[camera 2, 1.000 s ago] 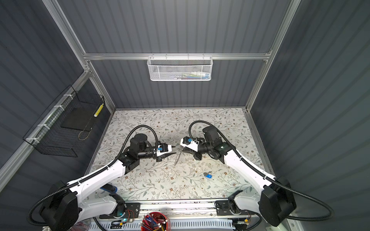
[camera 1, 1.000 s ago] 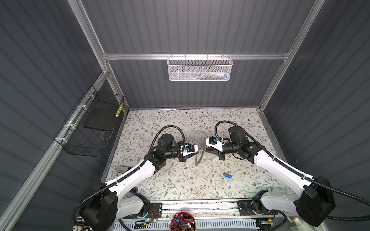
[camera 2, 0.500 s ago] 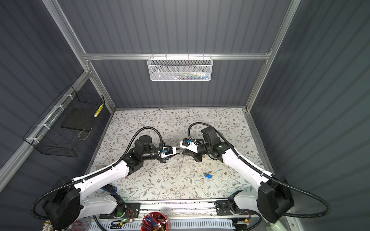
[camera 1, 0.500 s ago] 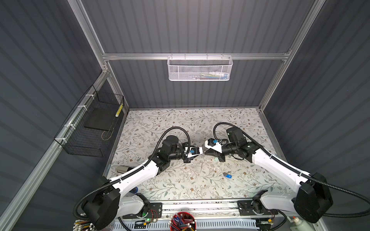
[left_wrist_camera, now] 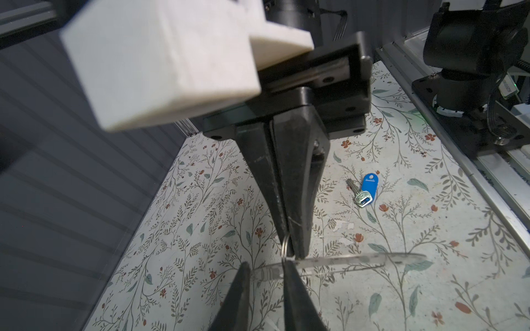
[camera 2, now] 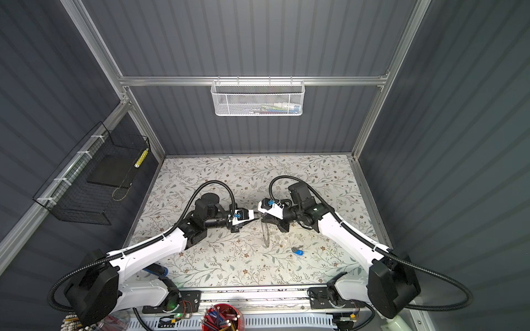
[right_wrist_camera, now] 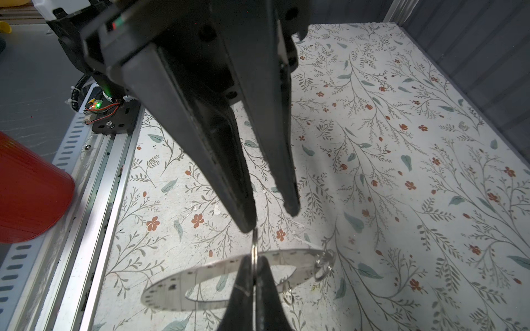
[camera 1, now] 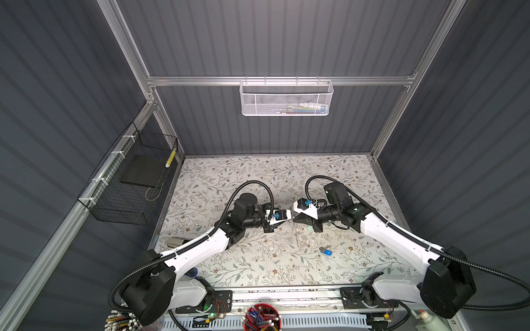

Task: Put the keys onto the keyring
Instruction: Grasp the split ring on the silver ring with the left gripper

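Note:
My right gripper is shut on a thin wire ring. The keyring, a large flat grey ring, hangs below it above the table and carries small split rings. In a top view the keyring shows edge-on under the two grippers. My left gripper meets the right one tip to tip, open by a narrow gap with nothing in it. One of its fingers touches the thin ring. A key with a blue tag lies on the floral table.
A red cup of pens stands by the front rail. A blue-and-black object lies under the left arm, with a grey item at the table's left edge. A white mesh basket and a black wire basket hang on the walls.
My left arm has moved right until its tips meet the right gripper, and its jaws have narrowed. The right gripper has shifted slightly left, still holding the ring.

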Controlling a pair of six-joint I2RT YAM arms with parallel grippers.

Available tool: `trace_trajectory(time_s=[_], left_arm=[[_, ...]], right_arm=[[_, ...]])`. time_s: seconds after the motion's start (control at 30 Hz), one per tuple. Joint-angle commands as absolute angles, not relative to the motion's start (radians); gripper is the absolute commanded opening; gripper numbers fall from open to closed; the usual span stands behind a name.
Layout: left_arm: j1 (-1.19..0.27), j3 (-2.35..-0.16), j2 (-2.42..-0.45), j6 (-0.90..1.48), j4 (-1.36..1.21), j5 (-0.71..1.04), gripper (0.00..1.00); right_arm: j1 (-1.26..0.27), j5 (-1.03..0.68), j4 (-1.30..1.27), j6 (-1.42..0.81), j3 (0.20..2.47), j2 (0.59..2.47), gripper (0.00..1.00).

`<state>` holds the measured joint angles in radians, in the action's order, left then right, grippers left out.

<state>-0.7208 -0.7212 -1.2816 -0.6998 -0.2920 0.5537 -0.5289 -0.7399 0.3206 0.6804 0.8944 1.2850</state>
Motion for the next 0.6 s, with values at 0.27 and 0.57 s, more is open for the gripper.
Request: trace_trajectory(time_s=[0.27, 0.57], left_arm=[[-0.737, -0.744, -1.285, -0.719, -0.248, 0.589, 0.26], [-0.742, -0.753, -1.298, -0.715, -0.257, 0.568, 0.18]], right_arm=[[-0.532, -0.742, 0.274, 0.655, 0.907, 1.282, 0.0], [-0.535, -0.762, 0.275, 0.667, 0.901, 1.277, 0.0]])
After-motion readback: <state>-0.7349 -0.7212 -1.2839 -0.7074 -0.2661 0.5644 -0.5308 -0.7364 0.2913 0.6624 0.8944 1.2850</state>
